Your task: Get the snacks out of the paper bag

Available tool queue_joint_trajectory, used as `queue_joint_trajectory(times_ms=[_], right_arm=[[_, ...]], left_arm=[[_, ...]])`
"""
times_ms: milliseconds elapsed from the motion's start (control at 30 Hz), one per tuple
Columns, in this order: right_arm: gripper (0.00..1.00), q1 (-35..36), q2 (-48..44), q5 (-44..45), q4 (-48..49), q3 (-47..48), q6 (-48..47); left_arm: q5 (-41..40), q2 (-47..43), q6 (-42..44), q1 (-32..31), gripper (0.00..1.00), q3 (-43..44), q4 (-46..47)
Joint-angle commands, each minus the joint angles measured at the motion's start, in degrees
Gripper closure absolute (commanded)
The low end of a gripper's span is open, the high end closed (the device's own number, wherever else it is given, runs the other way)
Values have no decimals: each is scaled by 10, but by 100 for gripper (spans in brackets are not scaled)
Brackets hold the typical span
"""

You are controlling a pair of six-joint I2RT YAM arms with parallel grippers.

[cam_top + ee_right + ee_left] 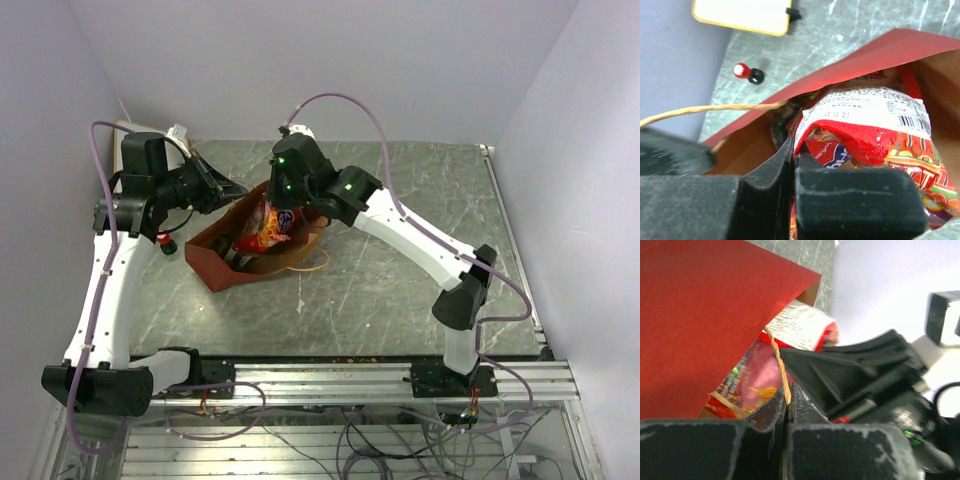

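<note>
The paper bag stands upright at the table's left middle, red outside, brown inside, mouth facing up. My left gripper is at its mouth, and the left wrist view shows it shut on the twisted paper handle beside the red bag wall. My right gripper reaches into the mouth. The right wrist view shows it shut on the edge of a large red crisp packet, which is partly out of the bag. Other snacks are hidden inside.
A white board with a yellow rim lies at the back left. A small red-capped black item stands beside the bag, seen also from above. The bag's other handle loop sticks out from its rim. Grey walls enclose three sides.
</note>
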Motion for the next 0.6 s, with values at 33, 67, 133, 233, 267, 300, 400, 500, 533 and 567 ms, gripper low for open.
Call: queue_joint_trajectory(times_ms=[33,67,133,233,267,300,400,500,533,567], right_arm=[[100,-2,-80,-8,67,71,1],[100,-2,-87,-9,64,75,-1],[100,-3,-103,-7,58,80,-5],[100,-7,-138,0,53,73,-10],[100,-9,-153,3,53,70,-13],[100,-11,-166,7,51,69,-16],[100,-18,-202,30,33,78,-30],[100,-21,-241,76,11,67,-48],[100,-21,-258,91,6,54,-52],[100,-22,-275,107,3,35,-54]], left_arm=[[-4,5,5,2,93,12,-5],[-6,4,2,2,93,13,-4],[-10,3,-2,2,93,15,1],[-25,3,1,2,93,23,-15],[-27,3,-1,2,93,24,-19],[-29,3,-5,2,93,24,-23],[-30,-1,-20,2,93,24,-29],[-37,0,-22,2,93,26,-34],[-38,2,-20,2,93,26,-38],[-39,4,-18,2,93,26,-42]])
